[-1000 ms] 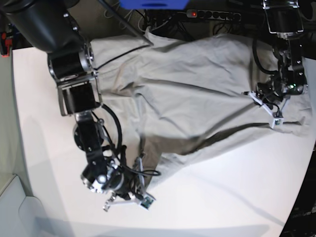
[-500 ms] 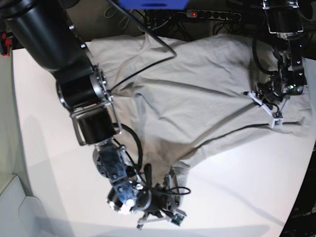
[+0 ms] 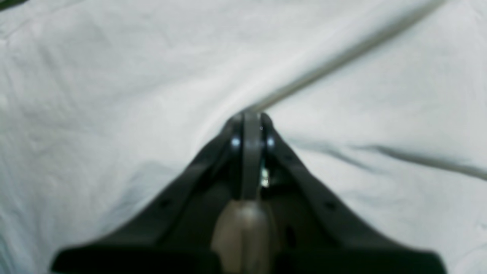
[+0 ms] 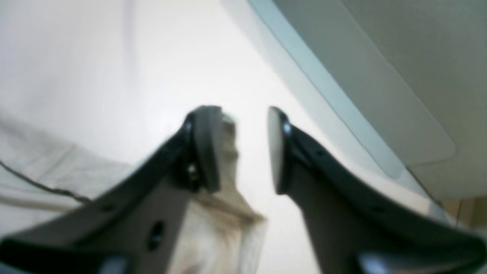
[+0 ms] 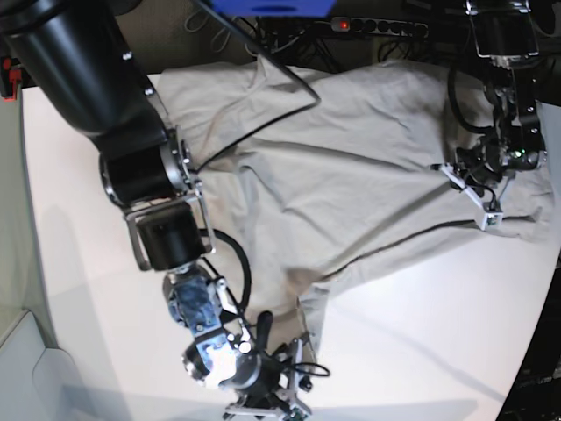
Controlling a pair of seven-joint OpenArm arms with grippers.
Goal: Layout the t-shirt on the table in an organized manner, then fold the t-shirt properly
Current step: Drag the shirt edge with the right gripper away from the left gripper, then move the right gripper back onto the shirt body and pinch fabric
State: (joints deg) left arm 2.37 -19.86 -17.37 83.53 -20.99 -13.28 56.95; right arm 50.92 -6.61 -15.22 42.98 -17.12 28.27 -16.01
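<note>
One t-shirt spread widthwise across table, corner trailing toward near edge

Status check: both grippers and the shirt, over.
Left gripper shut, pinching a ridge of the t-shirt. Right gripper jaws apart, shirt edge lying against one finger. Shirt rumpled on the table, not folded. Nothing in the way.

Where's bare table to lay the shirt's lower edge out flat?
Free: the table below the t-shirt, between the right gripper and the near-right edge; also the strip left of the right arm. Crowded: the far side, under cloth, cables and the left gripper.
</note>
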